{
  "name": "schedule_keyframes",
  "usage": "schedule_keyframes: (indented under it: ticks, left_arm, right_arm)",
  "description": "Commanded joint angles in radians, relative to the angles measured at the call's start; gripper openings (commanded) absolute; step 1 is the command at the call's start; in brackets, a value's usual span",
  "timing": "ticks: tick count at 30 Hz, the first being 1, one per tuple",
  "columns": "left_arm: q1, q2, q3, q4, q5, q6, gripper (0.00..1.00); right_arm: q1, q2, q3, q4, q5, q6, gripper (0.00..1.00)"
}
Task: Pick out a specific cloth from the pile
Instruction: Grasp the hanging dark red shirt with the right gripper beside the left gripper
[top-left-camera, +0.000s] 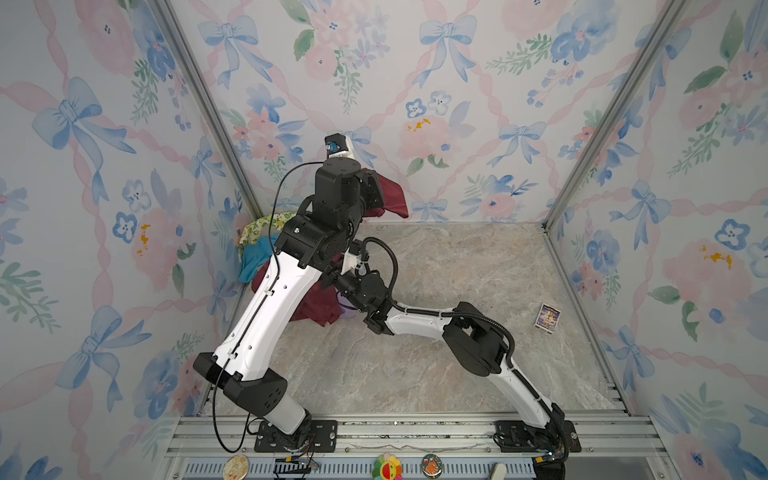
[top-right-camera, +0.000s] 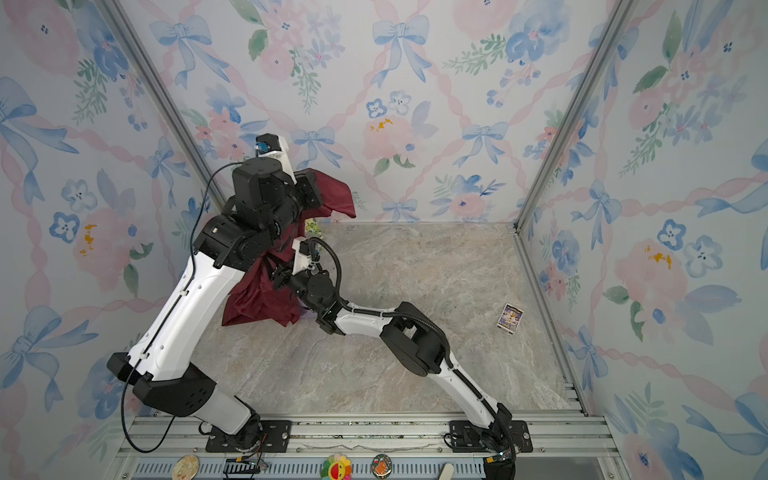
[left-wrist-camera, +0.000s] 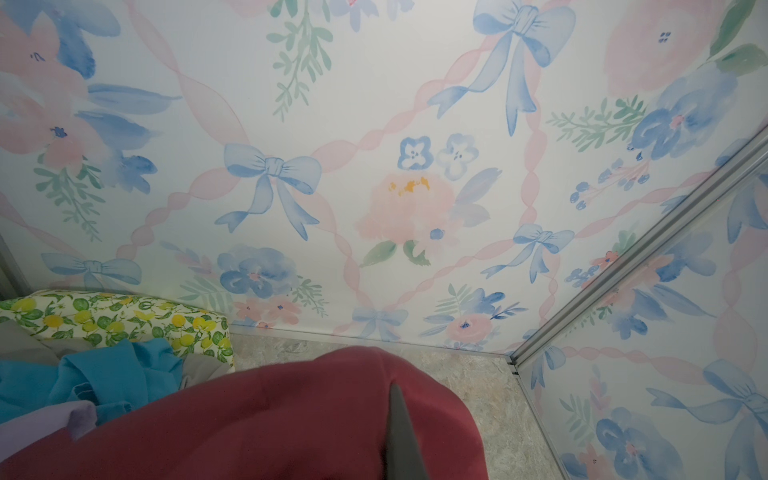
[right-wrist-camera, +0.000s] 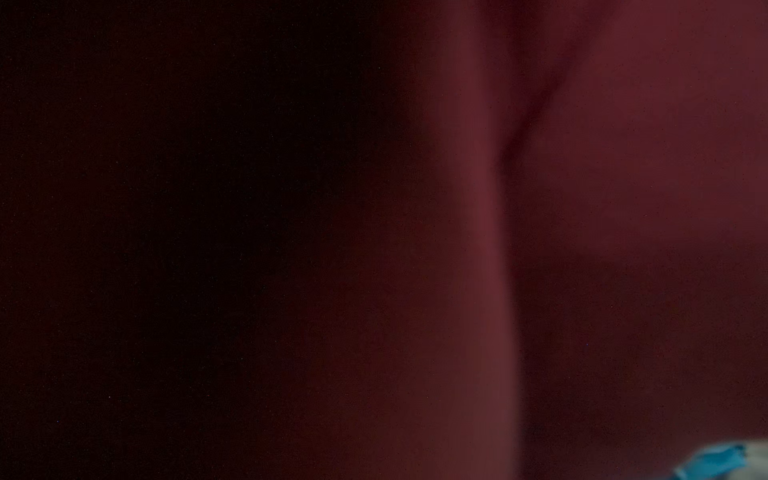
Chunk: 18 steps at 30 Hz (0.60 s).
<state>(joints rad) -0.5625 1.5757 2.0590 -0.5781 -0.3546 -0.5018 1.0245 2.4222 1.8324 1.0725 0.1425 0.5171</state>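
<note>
Maroon cloth (left-wrist-camera: 291, 419) drapes our clamped left gripper (top-left-camera: 374, 187), raised above the pile (top-left-camera: 257, 245); our right gripper (top-right-camera: 278, 278) is buried in it, width unclear.

Three walls (top-left-camera: 457, 83) are being covered by wallpaper printed with blue bows, pink ribbons and pastel flowers. The corners are being edged by aluminium posts (top-left-camera: 602, 124). The floor is being formed by a marbled beige-grey slab (top-left-camera: 457, 270), evenly lit. Along the near edge, grooved aluminium rails (top-left-camera: 415, 432) are being flanked by small colourful trinkets (top-left-camera: 387, 466).
</note>
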Motion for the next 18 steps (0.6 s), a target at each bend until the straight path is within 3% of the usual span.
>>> schedule_keyframes:
  ticks: [1, 2, 3, 9, 18]
  left_arm:
    - [-0.007, -0.021, 0.011, 0.035, 0.041, -0.009, 0.00]
    - [-0.009, -0.025, 0.010, 0.035, 0.046, -0.005, 0.00]
    - [-0.011, -0.029, 0.010, 0.035, 0.046, -0.004, 0.00]
    - [-0.018, -0.044, 0.045, 0.035, 0.050, 0.013, 0.00]
    - [-0.091, -0.024, 0.131, 0.040, 0.099, 0.123, 0.00]
  right_arm:
    - [-0.015, 0.010, 0.024, -0.047, -0.036, 0.047, 0.11]
    - [-0.017, -0.007, 0.009, -0.043, -0.035, 0.043, 0.02]
    - [-0.022, -0.030, -0.011, -0.040, -0.030, 0.038, 0.00]
    - [-0.072, -0.200, -0.044, -0.183, -0.105, 0.060, 0.00]
    - [-0.109, -0.423, 0.032, -0.557, -0.155, 0.004, 0.00]
